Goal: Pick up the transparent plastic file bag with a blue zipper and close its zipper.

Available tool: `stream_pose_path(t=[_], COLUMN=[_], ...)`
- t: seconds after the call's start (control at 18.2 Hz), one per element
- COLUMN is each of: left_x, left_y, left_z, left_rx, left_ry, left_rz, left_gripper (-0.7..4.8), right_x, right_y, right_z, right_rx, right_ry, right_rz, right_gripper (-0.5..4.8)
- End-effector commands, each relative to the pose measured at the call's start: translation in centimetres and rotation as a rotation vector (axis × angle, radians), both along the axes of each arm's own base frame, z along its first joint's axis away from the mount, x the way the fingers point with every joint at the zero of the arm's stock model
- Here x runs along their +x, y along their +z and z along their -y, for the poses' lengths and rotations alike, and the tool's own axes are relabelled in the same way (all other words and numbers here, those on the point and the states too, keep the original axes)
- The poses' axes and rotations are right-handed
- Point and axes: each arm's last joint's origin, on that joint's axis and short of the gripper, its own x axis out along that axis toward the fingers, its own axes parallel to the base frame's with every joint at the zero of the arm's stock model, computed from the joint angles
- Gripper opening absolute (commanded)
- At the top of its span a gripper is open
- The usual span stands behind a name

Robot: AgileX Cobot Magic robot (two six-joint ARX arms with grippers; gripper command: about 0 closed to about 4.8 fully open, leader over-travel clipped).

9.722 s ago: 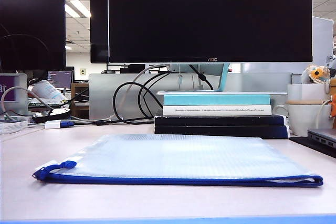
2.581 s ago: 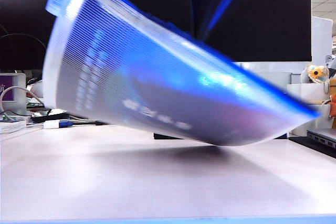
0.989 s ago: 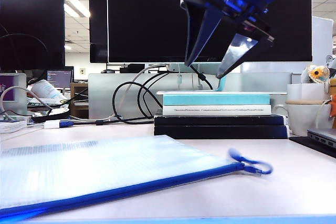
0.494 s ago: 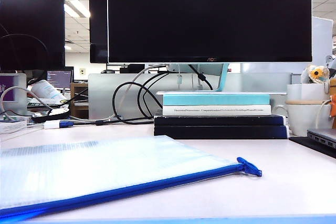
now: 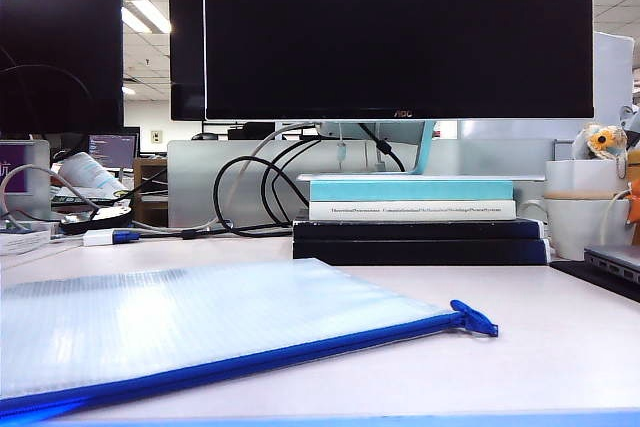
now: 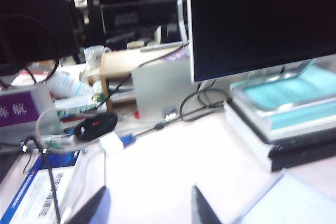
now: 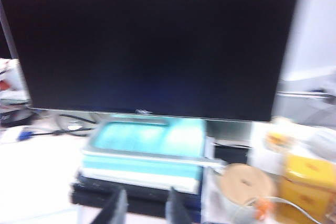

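The file bag lies flat on the table at the front left, with its translucent mesh face up. Its blue zipper runs along the near edge, and the pull tab rests at the right end. Neither gripper appears in the exterior view. My left gripper is open over bare table, with one corner of the file bag beside it. My right gripper faces the stacked books, its fingers a narrow gap apart with nothing between them.
The stacked books sit behind the bag under a large black monitor. Black cables loop at the back. A white cup and a laptop edge stand at the right. Clutter fills the far left.
A second ago my right gripper hung open above the books in the exterior view; it has since left that view. The pull tab has settled flat. The bag has stayed put.
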Motion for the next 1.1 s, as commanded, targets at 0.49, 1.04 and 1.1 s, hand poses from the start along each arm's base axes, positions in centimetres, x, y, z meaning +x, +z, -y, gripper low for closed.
stream_pose_path(t=[0.49, 1.04, 1.1], left_x=[-1.9, -0.3, -0.2], left_y=[-4.8, -7.6, -7.7], left_z=[0.1, -0.1, -0.2], left_rx=[-0.168, -0.215, -0.216], left_ry=[-0.015, 0.021, 0.019], left_rz=[0.070, 0.066, 0.080], left_gripper=[1.10, 0.75, 0.74], right_x=[-2.5, 2.0, 2.2], right_y=[-8.6, -17.2, -17.4], right_z=[1.4, 0.0, 0.4], right_rx=[0.141, 0.149, 0.150], right_ry=[-0.003, -0.126, -0.162], right_rz=[0.093, 0.091, 0.105], right_gripper=[0.07, 0.02, 0.02])
